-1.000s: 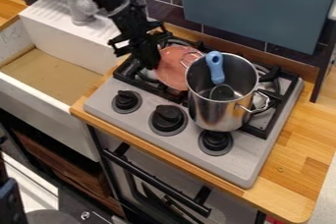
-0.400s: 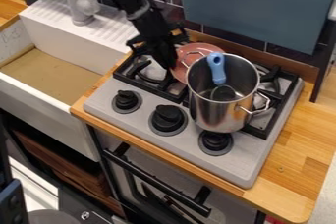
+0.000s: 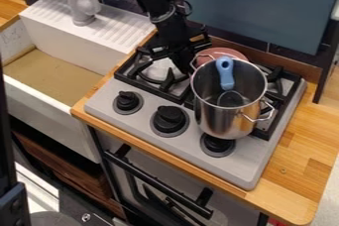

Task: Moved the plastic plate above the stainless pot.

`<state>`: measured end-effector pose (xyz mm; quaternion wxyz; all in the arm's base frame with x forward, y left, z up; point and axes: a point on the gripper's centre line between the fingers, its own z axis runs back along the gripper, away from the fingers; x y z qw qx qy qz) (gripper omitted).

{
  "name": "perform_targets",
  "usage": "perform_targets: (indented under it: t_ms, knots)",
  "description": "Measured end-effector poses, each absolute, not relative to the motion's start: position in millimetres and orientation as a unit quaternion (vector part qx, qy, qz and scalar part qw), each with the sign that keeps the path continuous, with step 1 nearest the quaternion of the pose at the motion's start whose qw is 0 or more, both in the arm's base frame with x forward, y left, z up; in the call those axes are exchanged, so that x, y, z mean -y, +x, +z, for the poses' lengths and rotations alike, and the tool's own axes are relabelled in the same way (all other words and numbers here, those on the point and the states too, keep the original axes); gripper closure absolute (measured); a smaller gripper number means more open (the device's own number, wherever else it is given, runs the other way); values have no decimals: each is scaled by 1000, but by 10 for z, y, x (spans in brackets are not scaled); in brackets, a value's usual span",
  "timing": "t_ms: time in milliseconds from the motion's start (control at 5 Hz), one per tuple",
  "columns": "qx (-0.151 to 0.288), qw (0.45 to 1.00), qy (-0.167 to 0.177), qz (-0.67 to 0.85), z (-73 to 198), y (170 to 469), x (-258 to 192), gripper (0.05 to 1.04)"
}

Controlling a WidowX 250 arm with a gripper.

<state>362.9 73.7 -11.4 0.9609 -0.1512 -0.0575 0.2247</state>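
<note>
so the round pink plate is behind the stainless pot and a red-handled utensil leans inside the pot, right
The utensil has a blue handle, not red, in the camera view; it does lean inside the pot, with the plate behind.

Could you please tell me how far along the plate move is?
The pink plate is already behind the stainless pot, partly hidden by it, though not over its opening. In hand: the black gripper is at the plate's left side in the picture; its hold is unclear. Probably left: final placement and backing the gripper away.
</note>
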Motion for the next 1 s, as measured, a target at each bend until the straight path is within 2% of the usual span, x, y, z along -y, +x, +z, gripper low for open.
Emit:
perform_targets:
  t_ms: [1000]
  knots:
    - [69,954,-153,250,-15,3816,-376,1031]
